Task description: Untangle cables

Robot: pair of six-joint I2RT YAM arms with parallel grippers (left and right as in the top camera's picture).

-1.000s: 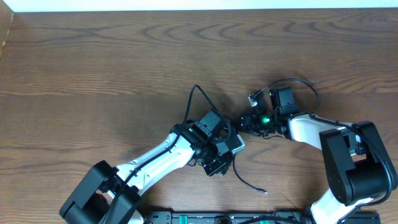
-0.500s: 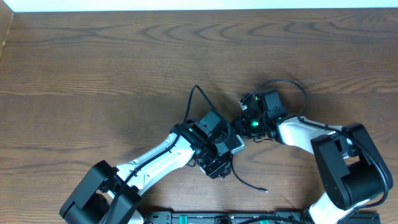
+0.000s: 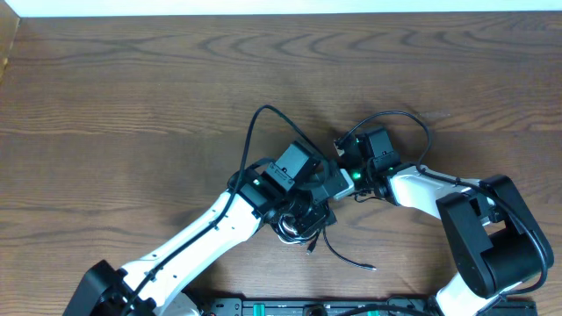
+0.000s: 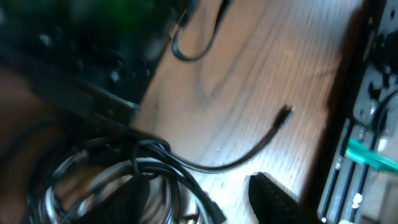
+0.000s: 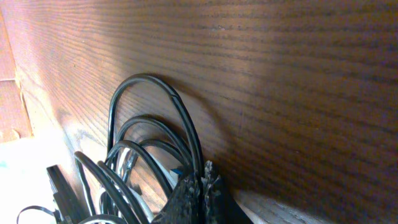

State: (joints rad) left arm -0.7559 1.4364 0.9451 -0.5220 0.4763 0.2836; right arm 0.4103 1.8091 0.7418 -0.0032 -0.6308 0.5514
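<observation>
The cables (image 3: 299, 230) lie bunched in the middle of the wooden table, under both grippers. One black strand arcs up and left (image 3: 261, 112), another (image 3: 413, 118) loops over the right wrist, and a loose plug end (image 3: 353, 262) trails toward the front. My left gripper (image 3: 305, 216) hangs over the bunch; in its wrist view the jaws (image 4: 208, 205) stand apart, with coiled strands (image 4: 155, 168) in the gap beside one finger (image 4: 273, 194). My right gripper (image 3: 344, 168) is shut, its tips (image 5: 203, 190) pinching a black cable whose loop (image 5: 147, 77) rises above them.
A black rail with green parts (image 3: 351, 309) runs along the table's front edge and shows in the left wrist view (image 4: 367, 155). A pale wall strip (image 3: 263, 7) marks the far edge. Bare wood (image 3: 132, 105) stretches left and behind.
My right gripper has shifted left and shut on a black strand. The left arm swung leftward with its jaws opening, and the black arc above it grew taller and moved left.
</observation>
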